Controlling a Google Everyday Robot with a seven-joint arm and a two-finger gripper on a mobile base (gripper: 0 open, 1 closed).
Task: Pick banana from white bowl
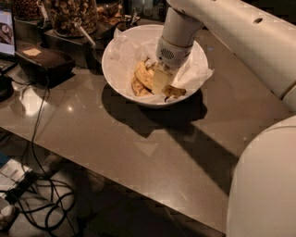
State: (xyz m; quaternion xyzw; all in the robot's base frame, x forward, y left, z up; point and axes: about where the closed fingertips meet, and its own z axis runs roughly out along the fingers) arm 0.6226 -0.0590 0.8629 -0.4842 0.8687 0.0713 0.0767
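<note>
The white bowl [115,76] stands on the brown counter, lined with crinkled white paper. The banana [142,77], a small brown-spotted yellow bunch, lies inside it, with a dark end showing at the right. My gripper [159,82] reaches straight down into the bowl from my white arm and sits on the bunch, covering its middle.
A black box [44,62] and a dark tray with a glass jar of snacks [69,14] stand left of and behind the bowl. A cable [39,115] hangs over the counter's left edge to the floor. My white arm body [263,185] fills the lower right.
</note>
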